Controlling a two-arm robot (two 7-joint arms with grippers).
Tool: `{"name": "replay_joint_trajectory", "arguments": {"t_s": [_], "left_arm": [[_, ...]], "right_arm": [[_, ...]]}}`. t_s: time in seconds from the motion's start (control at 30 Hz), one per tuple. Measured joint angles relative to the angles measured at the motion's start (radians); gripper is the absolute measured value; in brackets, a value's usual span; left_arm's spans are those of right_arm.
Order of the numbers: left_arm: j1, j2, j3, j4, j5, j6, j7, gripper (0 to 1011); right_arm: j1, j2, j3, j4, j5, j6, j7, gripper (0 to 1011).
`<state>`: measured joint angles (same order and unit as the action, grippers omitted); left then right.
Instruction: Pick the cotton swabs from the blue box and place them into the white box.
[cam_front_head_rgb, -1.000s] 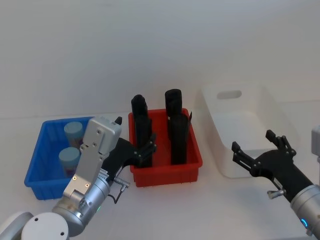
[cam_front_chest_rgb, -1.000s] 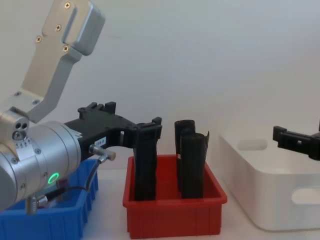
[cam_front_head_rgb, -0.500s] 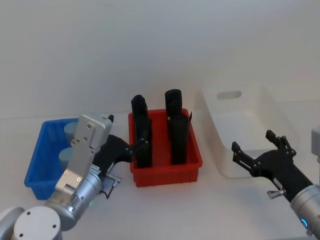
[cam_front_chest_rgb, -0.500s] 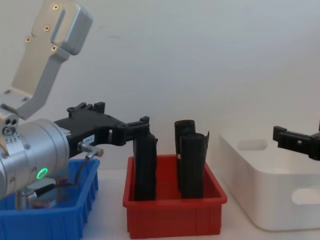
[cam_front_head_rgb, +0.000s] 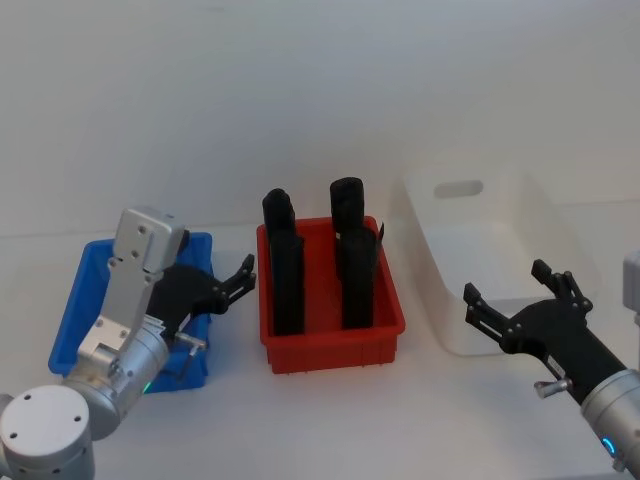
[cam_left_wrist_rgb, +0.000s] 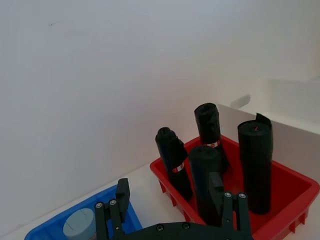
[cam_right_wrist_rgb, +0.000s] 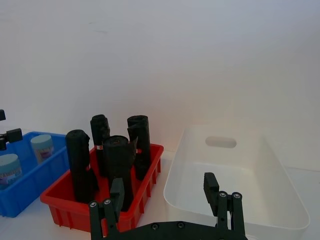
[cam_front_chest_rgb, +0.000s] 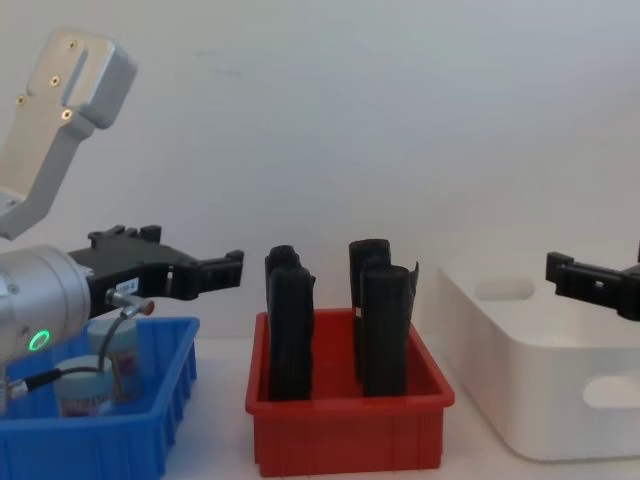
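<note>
The blue box (cam_front_head_rgb: 72, 318) sits at the left, and my left arm covers most of it in the head view. Two cotton swabs tubs (cam_front_chest_rgb: 124, 361) (cam_right_wrist_rgb: 41, 146) with pale blue lids stand inside it; one lid (cam_left_wrist_rgb: 80, 223) shows in the left wrist view. My left gripper (cam_front_head_rgb: 233, 284) (cam_front_chest_rgb: 215, 270) hangs open above the blue box's right edge, fingertips toward the red bin, holding nothing. The white box (cam_front_head_rgb: 490, 250) (cam_right_wrist_rgb: 235, 170) stands at the right. My right gripper (cam_front_head_rgb: 505, 284) (cam_front_chest_rgb: 566, 271) is open and empty in front of the white box.
A red bin (cam_front_head_rgb: 330, 340) (cam_front_chest_rgb: 345, 430) sits between the blue and white boxes, holding several tall black rolls (cam_front_head_rgb: 346, 255) (cam_left_wrist_rgb: 256, 162). A white wall runs behind all three bins. Bare table lies in front of them.
My left arm has swung left and back, carrying its open gripper from in front of the red bin to over the blue box. The right arm has not moved.
</note>
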<state>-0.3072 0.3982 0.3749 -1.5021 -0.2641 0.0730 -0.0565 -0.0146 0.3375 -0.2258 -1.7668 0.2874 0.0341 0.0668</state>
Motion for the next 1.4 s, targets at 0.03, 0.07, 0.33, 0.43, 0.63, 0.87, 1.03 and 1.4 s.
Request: {"name": "replay_joint_trajectory", "arguments": {"t_s": [0.03,0.07,0.33,0.43,0.63,0.87,1.03,1.4], "left_arm": [[-0.003,0.0,-0.002,0.007,-0.003,0.003,-0.001,1004],[-0.007,0.0,-0.005,0.015,-0.006,0.008,-0.002,1004],[-0.038,-0.001,-0.032,0.087,-0.036,0.062,-0.005,1004],[-0.045,-0.001,-0.041,0.108,-0.046,0.084,-0.005,1004],[-0.056,0.003,-0.057,0.144,-0.063,0.121,0.002,1004],[-0.061,0.006,-0.07,0.172,-0.076,0.157,0.009,1004],[-0.067,0.005,-0.077,0.199,-0.085,0.172,0.014,1004],[-0.082,-0.002,-0.087,0.257,-0.105,0.183,0.017,1004]], "right_arm": [[0.0,0.0,0.0,0.0,0.0,0.0,0.0,1002],[0.0,0.0,0.0,0.0,0.0,0.0,0.0,1002],[0.0,0.0,0.0,0.0,0.0,0.0,0.0,1002],[0.0,0.0,0.0,0.0,0.0,0.0,0.0,1002],[0.0,0.0,0.0,0.0,0.0,0.0,0.0,1002],[0.0,0.0,0.0,0.0,0.0,0.0,0.0,1002],[0.0,0.0,0.0,0.0,0.0,0.0,0.0,1002],[0.0,0.0,0.0,0.0,0.0,0.0,0.0,1002]]}}
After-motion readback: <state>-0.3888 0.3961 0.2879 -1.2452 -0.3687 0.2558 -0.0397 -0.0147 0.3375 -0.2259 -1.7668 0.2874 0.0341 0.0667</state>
